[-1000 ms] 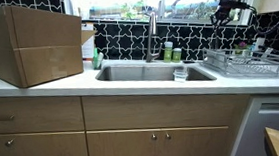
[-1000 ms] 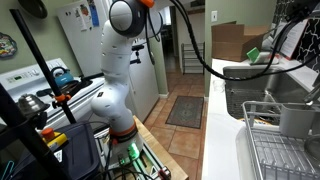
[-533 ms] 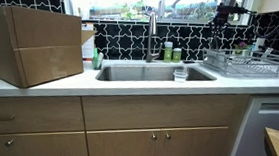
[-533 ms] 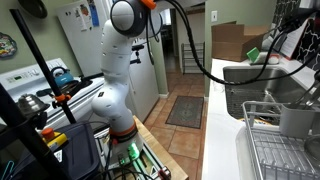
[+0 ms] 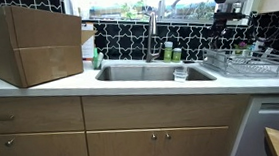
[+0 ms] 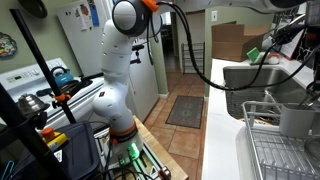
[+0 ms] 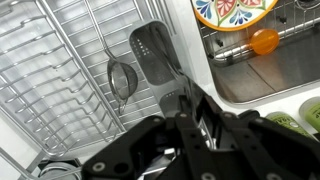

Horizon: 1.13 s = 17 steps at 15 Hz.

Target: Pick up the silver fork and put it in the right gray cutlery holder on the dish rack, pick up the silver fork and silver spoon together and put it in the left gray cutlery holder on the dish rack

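Note:
The wire dish rack (image 5: 244,62) stands on the counter beside the sink; it also shows in the other exterior view (image 6: 285,150) and fills the left of the wrist view (image 7: 60,80). A gray cutlery holder (image 7: 155,52) hangs on its edge, with a small round strainer-like cup (image 7: 122,78) next to it. My gripper (image 7: 197,112) hangs just over the rack (image 5: 230,11). Its fingers are drawn close together on thin silvery cutlery (image 7: 205,134). I cannot tell whether that is a fork, a spoon, or both.
The sink (image 7: 250,75) holds a colourful plate (image 7: 235,10) and an orange scrubber (image 7: 264,41). A cardboard box (image 5: 31,41), the faucet (image 5: 153,37) and a glass (image 5: 180,74) stand along the counter. Bottles line the wall behind the sink.
The arm has come down a little over the rack in the exterior view. The gripper has opened slightly.

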Available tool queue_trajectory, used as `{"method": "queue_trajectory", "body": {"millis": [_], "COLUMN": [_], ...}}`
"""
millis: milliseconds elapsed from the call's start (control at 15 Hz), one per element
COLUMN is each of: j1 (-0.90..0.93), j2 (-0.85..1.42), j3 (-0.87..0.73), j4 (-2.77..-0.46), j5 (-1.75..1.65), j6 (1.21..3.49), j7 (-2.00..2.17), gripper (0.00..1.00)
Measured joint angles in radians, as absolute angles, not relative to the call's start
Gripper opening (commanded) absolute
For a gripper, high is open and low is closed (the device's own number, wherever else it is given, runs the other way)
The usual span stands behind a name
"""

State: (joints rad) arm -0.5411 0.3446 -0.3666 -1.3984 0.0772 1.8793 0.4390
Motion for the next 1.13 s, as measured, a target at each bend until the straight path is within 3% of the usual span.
{"method": "queue_trajectory", "body": {"millis": [400, 1133], "j1": [-0.532, -0.509], "j2": [0.313, 0.207], "j3": [-0.367, -0.373], "j4": [-1.423, -1.465], "j5": [0.062, 0.057], "j6": [1.881, 1.905], "j7": [0.456, 0.476], "gripper": [0.98, 1.00]}}
